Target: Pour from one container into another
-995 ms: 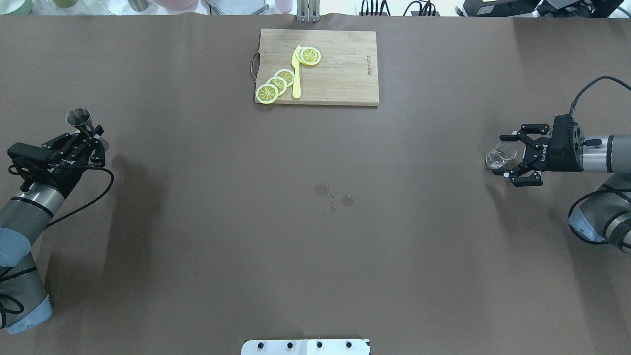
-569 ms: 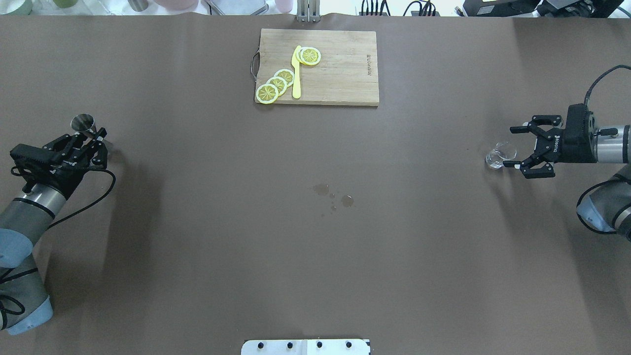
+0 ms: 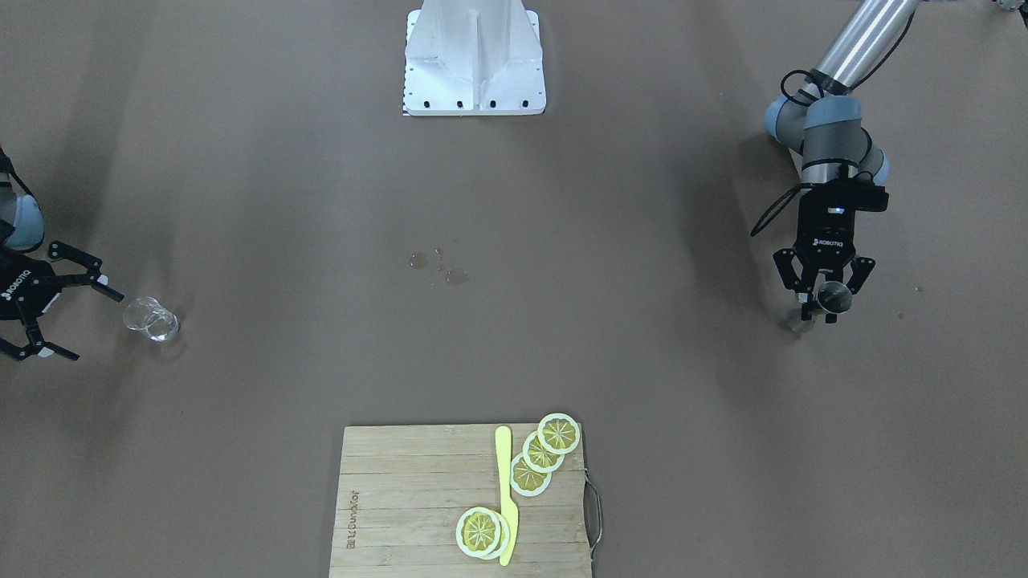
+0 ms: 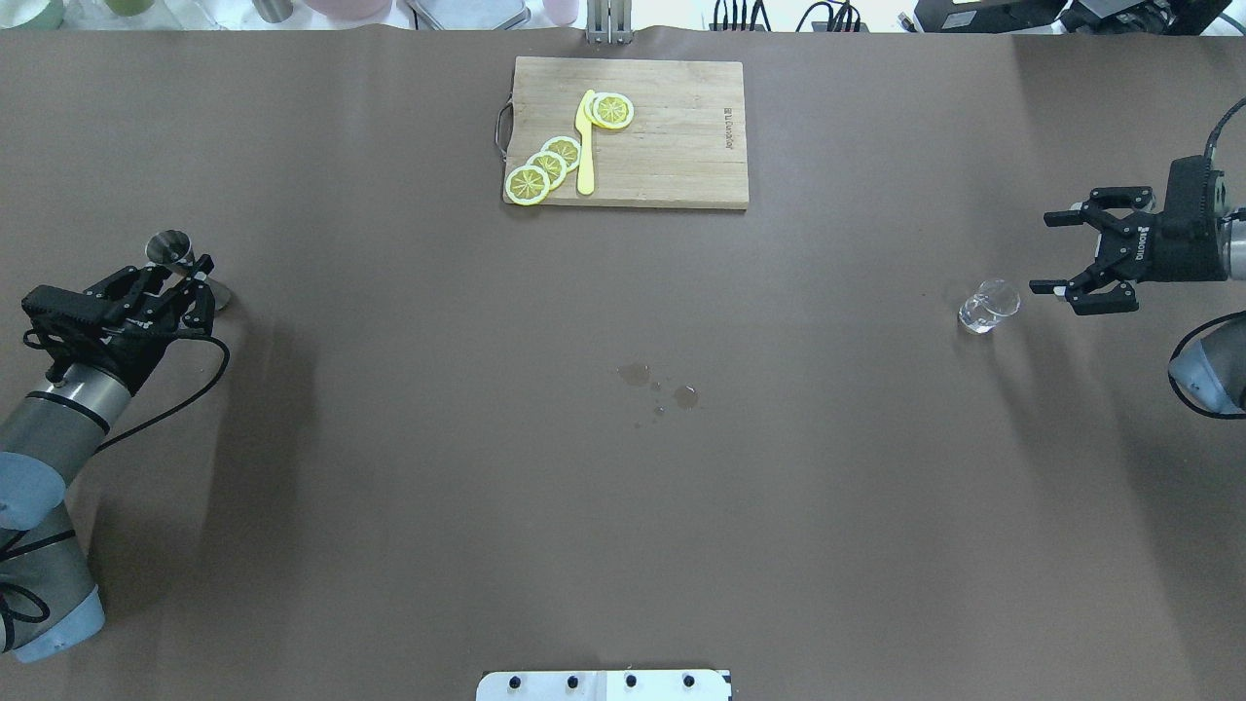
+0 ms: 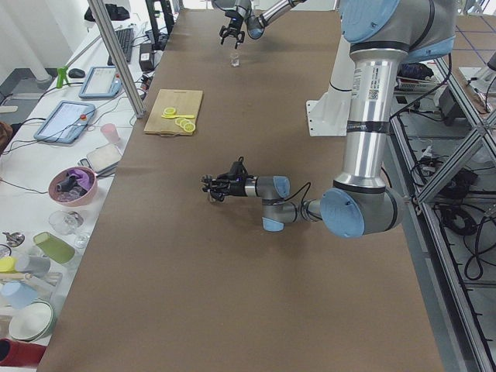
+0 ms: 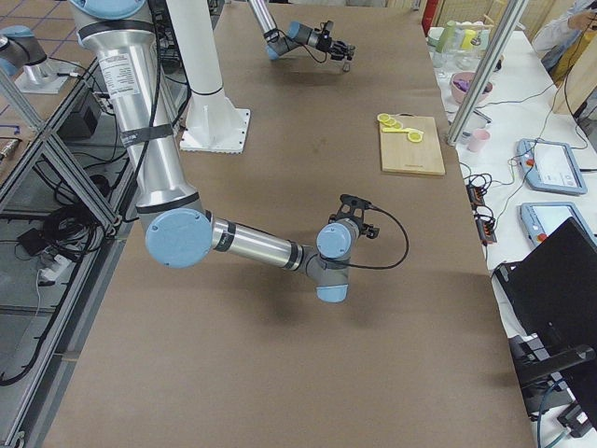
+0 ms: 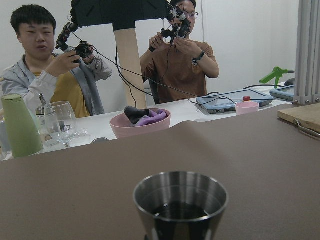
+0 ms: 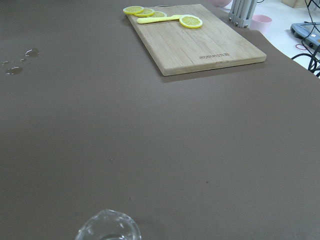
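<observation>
Brown table (image 4: 389,506) | board (image 4: 681,146), spill (image 4: 635,373) | left hand (image 4: 191,278) opens around jigger (image 4: 167,245) | right hand (image 4: 1044,251) spread by glass (image 4: 988,307)

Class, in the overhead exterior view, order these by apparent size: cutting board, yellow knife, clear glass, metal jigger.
1. cutting board
2. yellow knife
3. clear glass and metal jigger: too alike to rank.

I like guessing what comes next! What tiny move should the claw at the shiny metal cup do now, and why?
Probably open the left claw and let go. The metal cup seems to stand on the table between its fingers, and the right claw is open, apart from the little glass, so the pouring looks finished.
</observation>
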Available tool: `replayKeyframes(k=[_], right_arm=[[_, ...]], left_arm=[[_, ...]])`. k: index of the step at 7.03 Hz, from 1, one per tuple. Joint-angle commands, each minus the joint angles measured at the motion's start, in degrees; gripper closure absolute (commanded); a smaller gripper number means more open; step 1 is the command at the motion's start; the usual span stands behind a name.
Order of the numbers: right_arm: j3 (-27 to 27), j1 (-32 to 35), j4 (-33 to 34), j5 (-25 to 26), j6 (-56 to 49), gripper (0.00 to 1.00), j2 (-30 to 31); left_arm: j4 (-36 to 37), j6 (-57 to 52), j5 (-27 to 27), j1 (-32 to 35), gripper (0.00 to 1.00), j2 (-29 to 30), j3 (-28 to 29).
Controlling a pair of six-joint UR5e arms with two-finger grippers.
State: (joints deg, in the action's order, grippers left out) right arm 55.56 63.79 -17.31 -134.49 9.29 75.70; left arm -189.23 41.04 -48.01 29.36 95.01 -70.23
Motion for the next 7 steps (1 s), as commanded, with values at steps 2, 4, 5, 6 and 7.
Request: replayKeyframes(k=[2, 4, 5, 6, 7], right_arm=[[1.7, 2.3, 7.0, -0.7, -0.3, 0.00, 0.0], [3.2, 5.7, 15.9, -0.8, -0.2, 0.00, 0.2], [4.0, 7.6, 23.0, -1.9, -0.2, 0.00, 0.2], [5.2, 9.5, 30.2, -2.1, -0.3, 0.00, 0.2], [6.0, 11.1, 37.0, -2.2, -0.4, 0.00, 0.1]], left_arm=[[-0.1, -0.1, -0.3, 0.0, 0.38, 0.0, -0.1], [-0.5, -0.1, -0.6, -0.1, 0.01, -0.1, -0.3], [-0.9, -0.1, -0.6, -0.1, 0.01, -0.2, -0.4], [-1.2, -0.1, -0.6, -0.1, 0.01, -0.6, -0.5], [-1.3, -0.1, -0.5, -0.1, 0.01, -1.0, -0.9]])
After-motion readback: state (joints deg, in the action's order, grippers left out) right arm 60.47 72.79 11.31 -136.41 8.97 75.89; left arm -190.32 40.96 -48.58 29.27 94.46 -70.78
